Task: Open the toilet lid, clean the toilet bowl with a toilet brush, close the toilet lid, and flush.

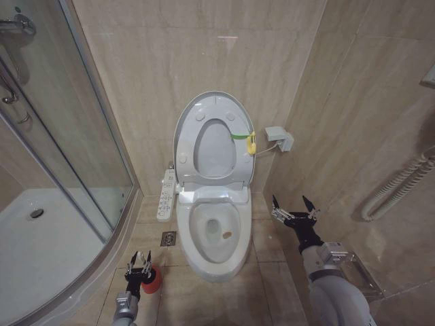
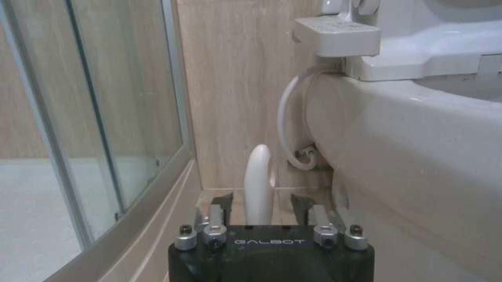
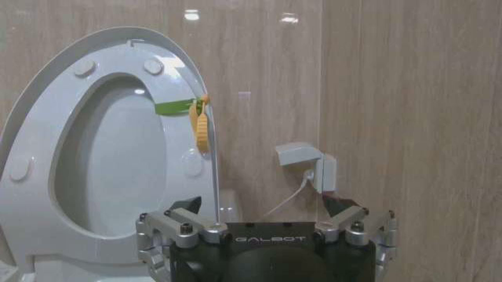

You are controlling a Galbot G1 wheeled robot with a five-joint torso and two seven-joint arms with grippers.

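Biggest thing first: you've got the shower cabin [image 1: 47,224] filling your left side and tiled walls hemming in the rest, so it's a tight spot. The toilet bowl [image 1: 204,261] sits dead centre on the floor with its button panel [image 1: 166,197] along the side nearer the shower. The toilet lid [image 1: 187,122] is already up, leaning back against the wall with the seat ring [image 1: 241,159] raised against it, and the green strap with its yellow ring [image 1: 250,142] hangs off the edge toward your right. So opening looks done, and I'd say you're at the brush pickup.

Your right tool [image 1: 293,208] hovers spread wide, gripping nothing, beside the bowl near the right wall. Your left tool [image 2: 261,207] is down low by the shower's curved base, fingers spread on either side of the white handle of the toilet brush [image 2: 257,176], not pinching it yet as far as I can tell. The red cup holder [image 1: 152,280] sits on the floor right by that tool.

What could bite you: close off-centre and that thin handle may tip or drag the light cup over. Lift at an angle and the cup might come up with the brush. Also watch the left elbow near the glass, and don't let the right arm bump the lid so it drops back down.
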